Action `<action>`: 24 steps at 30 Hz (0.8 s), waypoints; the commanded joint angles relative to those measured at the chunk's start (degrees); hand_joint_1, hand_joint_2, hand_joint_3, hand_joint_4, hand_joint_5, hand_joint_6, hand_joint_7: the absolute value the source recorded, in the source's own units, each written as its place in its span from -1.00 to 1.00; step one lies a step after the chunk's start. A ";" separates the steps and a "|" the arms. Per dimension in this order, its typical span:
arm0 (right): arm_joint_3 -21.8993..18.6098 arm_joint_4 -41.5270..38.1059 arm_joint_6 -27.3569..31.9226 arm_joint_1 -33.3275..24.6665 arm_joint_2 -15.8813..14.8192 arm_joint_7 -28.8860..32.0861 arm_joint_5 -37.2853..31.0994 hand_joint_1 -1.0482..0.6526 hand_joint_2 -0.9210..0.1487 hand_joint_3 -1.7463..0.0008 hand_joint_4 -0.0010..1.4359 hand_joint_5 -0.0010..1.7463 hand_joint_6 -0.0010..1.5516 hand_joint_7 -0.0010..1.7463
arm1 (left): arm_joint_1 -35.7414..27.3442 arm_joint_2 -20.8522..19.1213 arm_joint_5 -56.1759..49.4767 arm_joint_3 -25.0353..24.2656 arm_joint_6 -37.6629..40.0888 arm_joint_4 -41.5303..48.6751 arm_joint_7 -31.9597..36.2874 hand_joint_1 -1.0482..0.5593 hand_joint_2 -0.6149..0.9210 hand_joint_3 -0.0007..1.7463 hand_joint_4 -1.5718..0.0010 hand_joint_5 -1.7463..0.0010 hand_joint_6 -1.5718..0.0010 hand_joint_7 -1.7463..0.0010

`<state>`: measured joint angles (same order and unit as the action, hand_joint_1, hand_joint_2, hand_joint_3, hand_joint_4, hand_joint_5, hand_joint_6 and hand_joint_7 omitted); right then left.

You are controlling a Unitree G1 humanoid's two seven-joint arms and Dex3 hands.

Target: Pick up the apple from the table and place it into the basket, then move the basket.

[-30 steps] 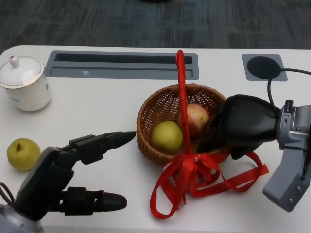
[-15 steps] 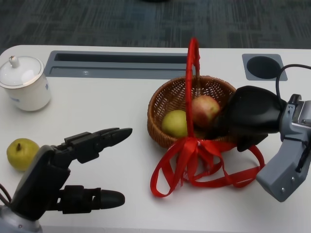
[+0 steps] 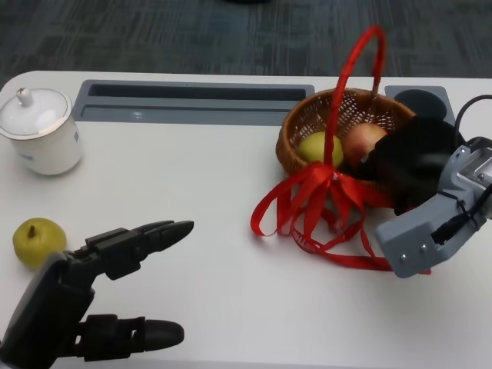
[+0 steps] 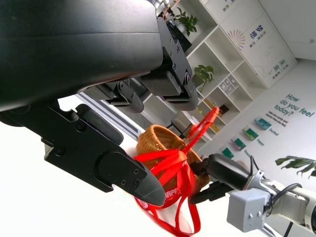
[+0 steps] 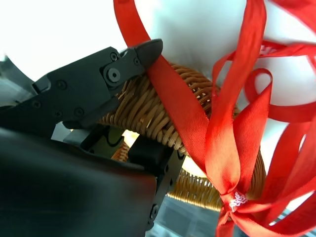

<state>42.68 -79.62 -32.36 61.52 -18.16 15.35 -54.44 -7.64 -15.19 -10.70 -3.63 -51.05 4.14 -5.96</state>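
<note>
The wicker basket (image 3: 301, 125) with a red handle (image 3: 355, 60) and red ribbon bow (image 3: 319, 198) is at the table's far right. Inside it lie the reddish apple (image 3: 363, 141) and a yellow-green fruit (image 3: 316, 146). My right hand (image 3: 417, 160) grips the basket's near right rim; in the right wrist view its fingers (image 5: 101, 81) clamp the woven wall (image 5: 154, 121) from both sides. My left hand (image 3: 91, 286) hovers at the lower left, fingers spread and holding nothing. The left wrist view shows the basket (image 4: 157, 142) and my right hand (image 4: 223, 173) far off.
A yellow-green pear (image 3: 37, 241) lies near the left edge beside my left hand. Behind it, at the far left, stands a white lidded cup (image 3: 38, 131). A grey recessed slot (image 3: 192, 102) runs along the back, and a round cable port (image 3: 421, 98) sits behind the basket.
My right hand has carried the basket to the right and away from me, with the ribbon trailing. The left hand has shifted slightly toward the near edge.
</note>
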 commanded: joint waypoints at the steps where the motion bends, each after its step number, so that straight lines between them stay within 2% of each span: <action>1: -3.56 -0.60 6.25 0.01 -0.26 -4.44 3.58 0.02 -0.87 0.98 0.58 -0.96 0.24 -0.99 | -2.85 -0.70 0.44 -1.74 -2.61 -0.76 1.25 -0.39 0.69 -1.00 0.13 0.99 0.14 0.99; 4: -5.40 -0.62 9.44 -0.45 -0.12 -5.78 4.94 0.00 -0.87 0.99 0.58 -0.97 0.25 -0.99 | -4.34 -0.82 1.11 -2.60 -4.69 -0.24 1.32 -0.39 0.71 -0.99 0.13 0.99 0.14 0.99; 9: -6.99 -0.85 15.44 -0.15 0.74 -9.17 6.03 0.05 -0.83 1.00 0.47 -0.99 0.21 -1.00 | -6.96 -1.22 1.86 -4.20 -6.22 -0.22 1.13 -0.42 0.72 -0.99 0.11 0.99 0.13 0.99; 12: -7.64 -0.83 17.11 -0.30 0.81 -8.83 6.25 0.02 -0.82 1.00 0.49 -0.98 0.23 -0.99 | -8.39 -1.50 1.89 -4.79 -6.51 -0.48 0.86 -0.41 0.72 -0.99 0.12 0.99 0.13 0.99; 17: -10.46 -0.89 19.38 -0.23 0.70 -8.89 8.24 -0.12 -0.95 0.97 0.47 -0.99 0.27 -0.98 | -10.30 -1.91 2.57 -5.50 -6.92 -1.19 0.73 -0.39 0.73 -0.99 0.12 1.00 0.13 0.99; 24: -13.20 -1.01 24.23 0.68 1.24 -10.49 9.57 -0.15 -0.99 0.97 0.40 -1.00 0.26 -1.00 | -12.85 -2.04 3.74 -6.15 -6.44 -2.94 0.43 -0.38 0.70 -1.00 0.12 0.99 0.11 0.99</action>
<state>30.50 -80.21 -9.75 60.78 -16.52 5.34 -45.85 -19.52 -16.61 -7.94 -9.27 -57.21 1.91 -5.53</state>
